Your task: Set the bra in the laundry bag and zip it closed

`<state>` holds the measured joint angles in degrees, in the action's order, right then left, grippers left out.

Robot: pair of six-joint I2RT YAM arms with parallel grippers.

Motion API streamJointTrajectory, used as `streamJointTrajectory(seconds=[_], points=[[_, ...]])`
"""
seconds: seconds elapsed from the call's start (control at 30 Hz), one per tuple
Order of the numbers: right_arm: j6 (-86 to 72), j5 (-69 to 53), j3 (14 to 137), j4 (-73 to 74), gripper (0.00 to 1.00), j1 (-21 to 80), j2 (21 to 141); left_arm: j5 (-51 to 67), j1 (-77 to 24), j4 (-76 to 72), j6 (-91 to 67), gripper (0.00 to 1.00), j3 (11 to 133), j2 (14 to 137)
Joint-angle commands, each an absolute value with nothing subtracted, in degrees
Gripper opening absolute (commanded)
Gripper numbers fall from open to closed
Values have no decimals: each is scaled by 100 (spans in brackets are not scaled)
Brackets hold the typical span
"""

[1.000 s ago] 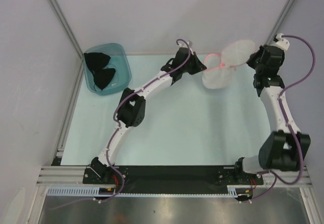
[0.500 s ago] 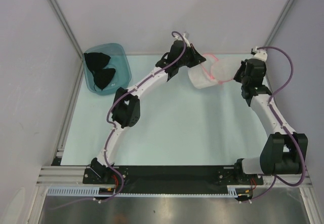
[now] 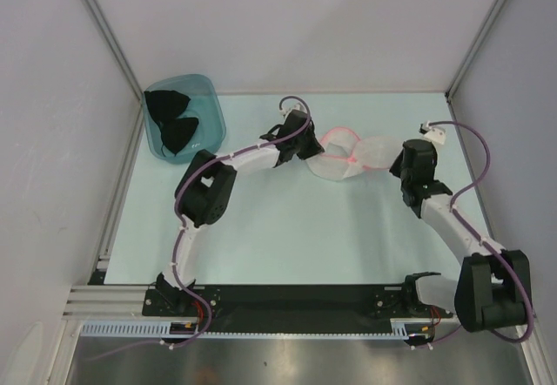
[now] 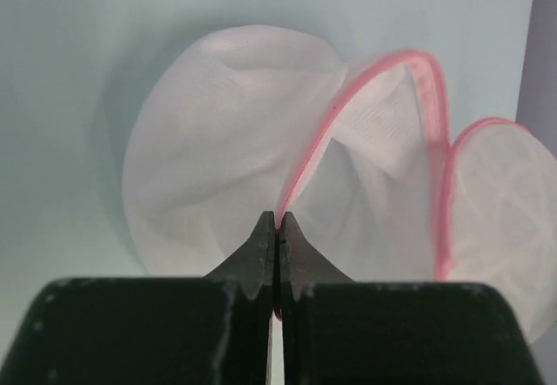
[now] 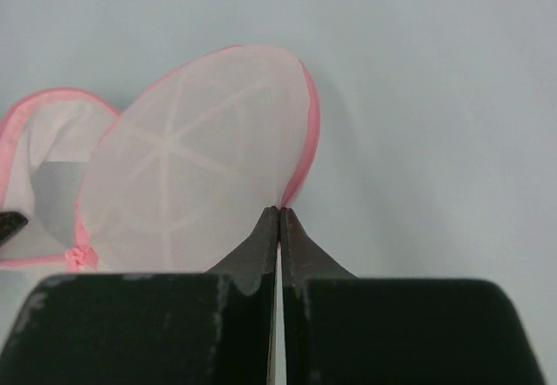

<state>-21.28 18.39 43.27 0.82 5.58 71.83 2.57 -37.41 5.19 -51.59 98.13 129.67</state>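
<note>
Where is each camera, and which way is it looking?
Top external: overhead behind the robot, looking down; shows left end effector, right end effector, laundry bag, bra.
Left wrist: on the left arm, facing the bag; its shut end effector pinches pink trim.
Right wrist: same, on the right arm, pinching the other half.
All share the bag.

- I see bright, even, diffuse light from overhead across the tabletop (image 3: pixel 287 228); shadows under the arms are faint and soft-edged.
- No hard glare; the steel strip (image 3: pixel 287 359) beyond the near edge shows only a dull sheen.
- At the left wrist, the laundry bag (image 4: pixel 218 158) throws a soft grey shadow leftward; its mesh looks slightly blurred, I think.
- The right gripper (image 5: pixel 278 215) reads as a dark, detail-less block.
</note>
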Motion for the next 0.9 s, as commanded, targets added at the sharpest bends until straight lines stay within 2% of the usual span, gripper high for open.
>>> streamJointTrajectory(seconds=[0.0,0.07,0.17,0.2,0.27,0.37,0.4,0.5,0.57,0.6,0.67,0.87], points=[[-2250,2303,3903,-1393,6,914,6303,-273,-3718,132,-5702,0,9178,11892],[-2302,2023,3525,-1800,17,888,6197,-159,-3718,18,-5800,0,9001,11734],[-2732,2021,3910,-813,35,800,6301,-53,-3727,-165,-5810,0,8729,11602],[-2820,1943,4007,-130,45,713,6310,95,-3735,-245,-5766,0,8658,11567],[-2952,1619,4148,384,51,668,6276,298,-3744,-579,-5731,0,8509,11531],[-2796,1425,4192,571,64,659,6231,413,-3779,-712,-5695,0,8376,11487],[-2734,1302,4245,476,74,616,6318,422,-3797,-738,-5661,0,8324,11479],[-2576,389,4760,360,85,528,7047,527,-3841,-957,-5573,0,8262,11470],[-2566,53,5279,605,89,640,7799,519,-3885,-993,-5459,0,8297,11479],[-2445,53,5813,946,100,772,8022,458,-3920,-976,-5345,0,8314,11479],[-2225,464,6431,1308,100,1210,8645,387,-3946,-941,-5221,0,8315,11461],[-2022,1413,8452,2793,100,1652,10009,360,-3964,-923,-5142,0,8262,11452]])
